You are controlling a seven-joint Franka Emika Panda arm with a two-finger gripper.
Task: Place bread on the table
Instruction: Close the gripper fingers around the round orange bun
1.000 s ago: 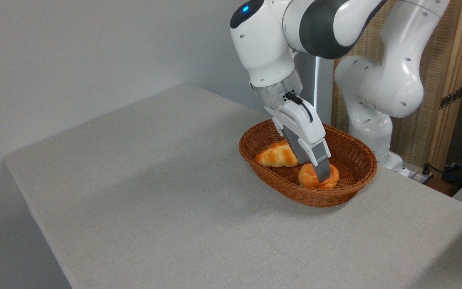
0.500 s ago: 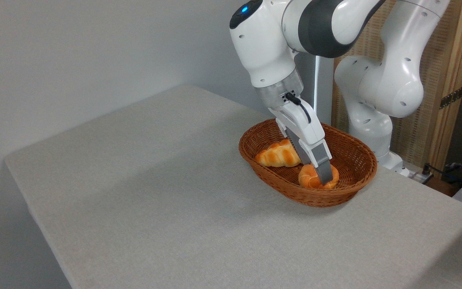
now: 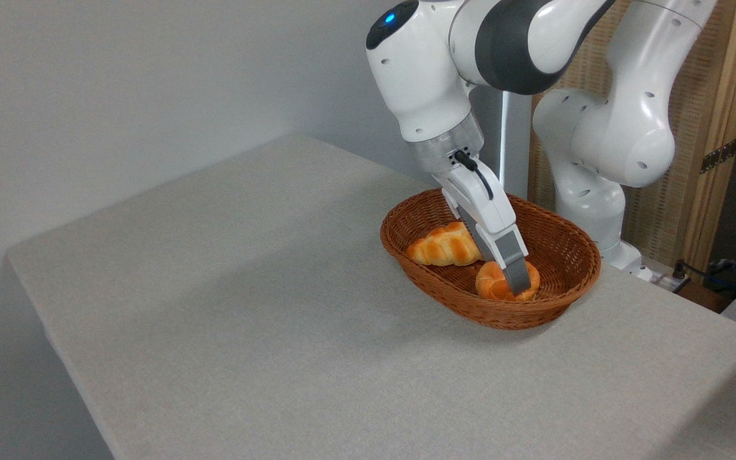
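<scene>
The bread (image 3: 490, 285), a small round orange-golden knotted bun, lies in the right part of a brown wicker basket (image 3: 574, 237) on the table (image 3: 246, 300). My gripper (image 3: 512, 281) reaches down into the basket and stands open over the bun. Its near finger (image 3: 516, 273) crosses the front of the bun, with crust showing on both sides of it. The far finger is mostly hidden behind the near one. The bun rests on the basket floor.
A paler braided oblong loaf (image 3: 441, 248) lies in the basket's left part, close to the gripper. The arm's white base (image 3: 598, 147) rises behind the basket. A wooden panel (image 3: 713, 128) stands at the right; a grey wall lies behind.
The gripper has stayed almost in place around the bun. The bun and the loaf have hardly moved.
</scene>
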